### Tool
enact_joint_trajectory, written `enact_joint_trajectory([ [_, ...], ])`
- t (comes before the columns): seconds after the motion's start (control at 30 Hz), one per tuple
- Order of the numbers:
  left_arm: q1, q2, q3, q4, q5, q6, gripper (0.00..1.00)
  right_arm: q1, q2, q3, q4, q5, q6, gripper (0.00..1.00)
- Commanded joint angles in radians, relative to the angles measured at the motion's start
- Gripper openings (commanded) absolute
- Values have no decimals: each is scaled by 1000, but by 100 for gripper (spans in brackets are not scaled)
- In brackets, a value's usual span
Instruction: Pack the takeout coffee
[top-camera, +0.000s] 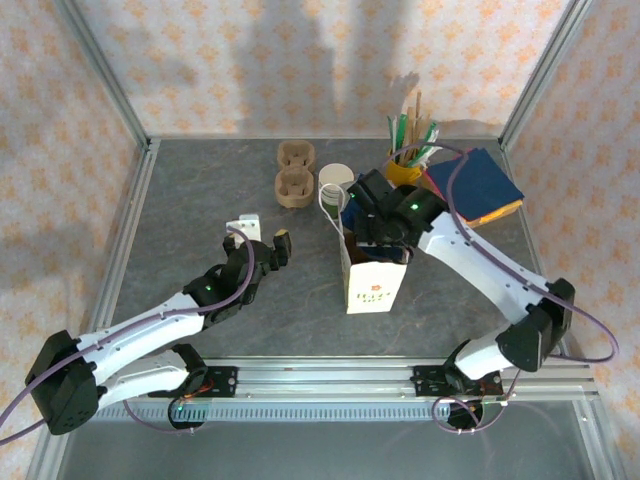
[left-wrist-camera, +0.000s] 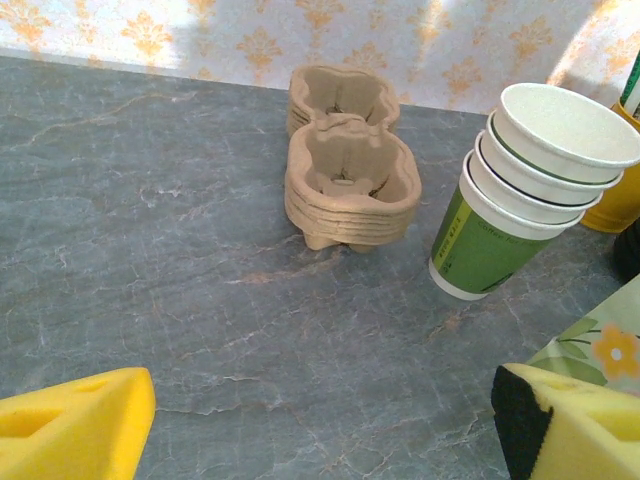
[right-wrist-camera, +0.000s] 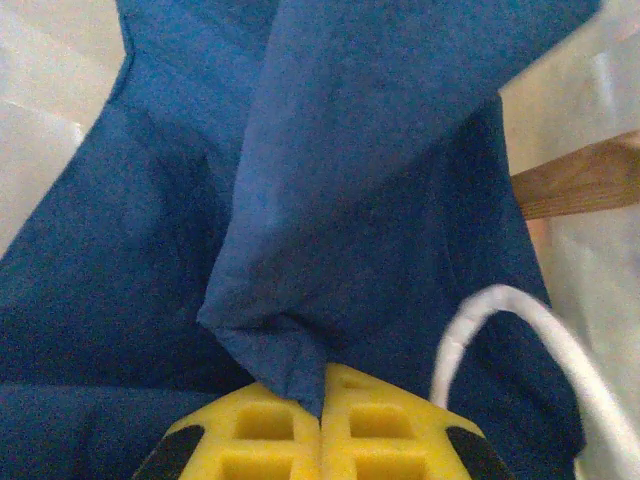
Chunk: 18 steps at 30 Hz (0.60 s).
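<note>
We've right jaws clamped on the napkin (right-wrist-camera: 330, 180) in the bag (top-camera: 375, 282), left jaws wide; nearly packed, we reckon.

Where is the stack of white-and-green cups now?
At the far side of the table in the top view, the cup stack stands between the cardboard carriers and the yellow holder.

The bench (left-wrist-camera: 150, 250) is finished matt, grey and stone-veined; the cup carriers (left-wrist-camera: 350, 185) are formed of rough brown moulded pulp; smooth paper is used for the stacked cups (left-wrist-camera: 530, 190); the blue napkin (right-wrist-camera: 330, 180) is soft, creased, matt; the right end effector (right-wrist-camera: 322, 400) is faced in matt yellow plastic
</note>
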Motion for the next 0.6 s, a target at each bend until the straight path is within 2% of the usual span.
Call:
enact_joint_trajectory([
  [0.0,5,8,-11,12,-1,-15,89,10,4,-21,-43,50,-13,0],
  [0.17,5,18,-10,15,5,-20,89,9,-16,-20,0,0,-24,2],
  [0.23,5,19,-11,18,9,-21,89,9,-36,-13,27,-26,-24,13],
  [0.37,6,19,-12,15,0,-19,89,9,-63,22,57,-64,-35,26],
  [0.57,5,13,-11,15,8,-15,89,8,-88,115,68,-5,-64,49],
])
